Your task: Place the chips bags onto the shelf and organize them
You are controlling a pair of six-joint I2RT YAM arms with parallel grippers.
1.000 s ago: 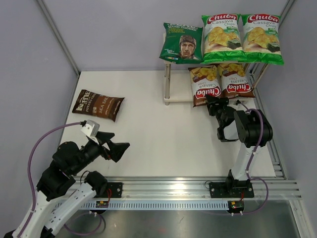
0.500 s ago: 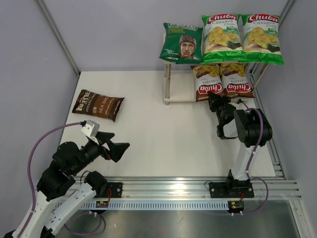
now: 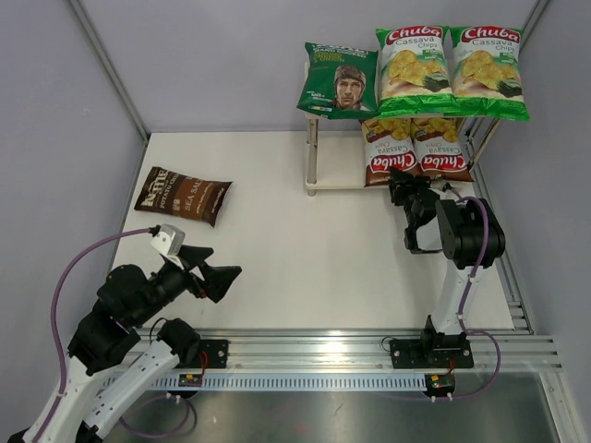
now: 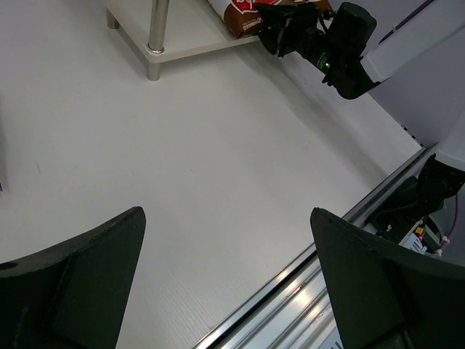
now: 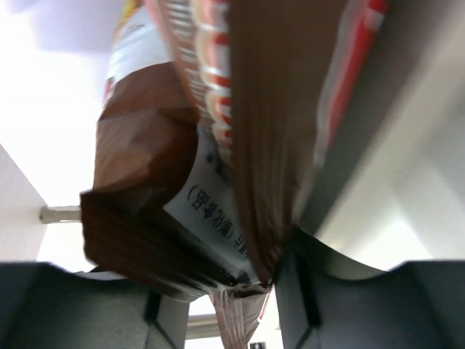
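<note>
At the lower tier of the shelf (image 3: 312, 157), the right gripper (image 3: 399, 187) is opening around the bottom seam of a brown bag (image 3: 386, 148) reading "Chuba". It sits just beside a second brown Chuba bag (image 3: 441, 146). On the top tier sit a dark green bag (image 3: 338, 80) with a man's face (its writing too small to read), a middle green-white bag (image 3: 413, 69) and a right green-white bag (image 3: 487, 69), both marked "Chuba Cassava Chips". The left gripper (image 3: 218, 274) hangs spread wide and empty over the table (image 3: 295, 249), near a dark-brown "Sea Salt" bag (image 3: 183, 195) lying flat.

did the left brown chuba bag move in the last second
Yes. The left brown Chuba bag slid away from the arms, deeper into the shelf, with the right gripper at its near edge.
</note>
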